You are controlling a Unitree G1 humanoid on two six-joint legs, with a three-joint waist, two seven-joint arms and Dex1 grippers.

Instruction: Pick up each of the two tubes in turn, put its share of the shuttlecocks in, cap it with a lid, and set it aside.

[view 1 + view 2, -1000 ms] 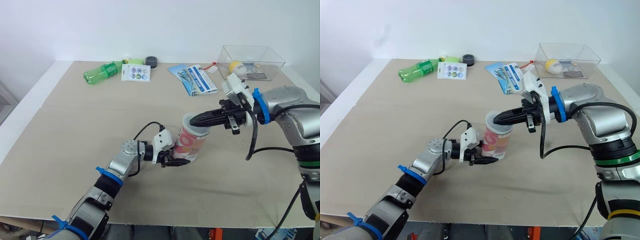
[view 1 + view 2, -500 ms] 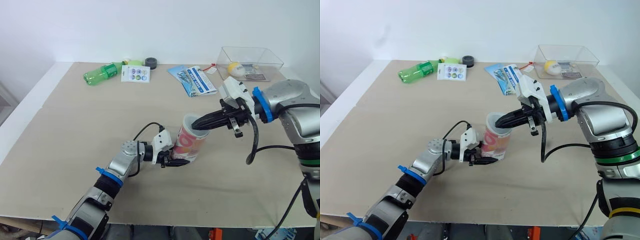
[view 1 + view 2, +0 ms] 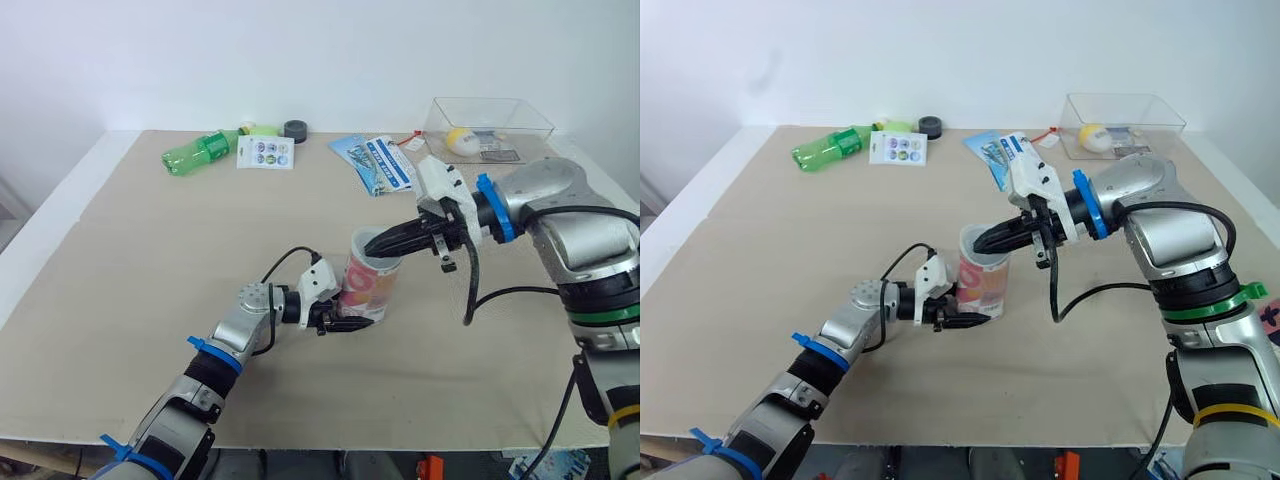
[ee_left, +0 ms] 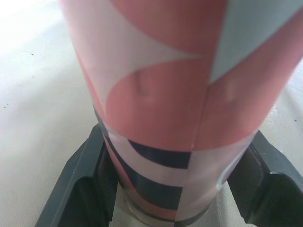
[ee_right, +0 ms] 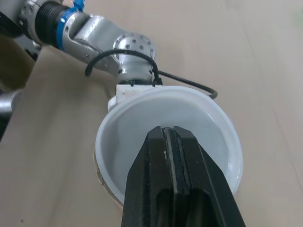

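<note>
A short pink, white and blue tube (image 3: 370, 292) stands upright on the table with a white lid on its mouth. My left gripper (image 3: 343, 323) grips the tube's base, and its fingers (image 4: 80, 182) press on both sides of the tube (image 4: 165, 85). My right gripper (image 3: 374, 247) comes in from the right, shut, with its tips at the tube's mouth. In the right wrist view the shut fingers (image 5: 173, 146) point at the white lid on the tube (image 5: 106, 137); nothing shows between them.
At the table's far side lie a green bottle (image 3: 198, 151), a white card with coloured dots (image 3: 265, 153), a black tape roll (image 3: 294, 129) and a blue booklet (image 3: 376, 163). A clear box (image 3: 487, 120) with a yellow ball (image 3: 462, 139) stands at the far right.
The camera has shifted. My right gripper has tilted so its tips dip a little lower at the tube's mouth. The left gripper keeps its hold on the tube's base.
</note>
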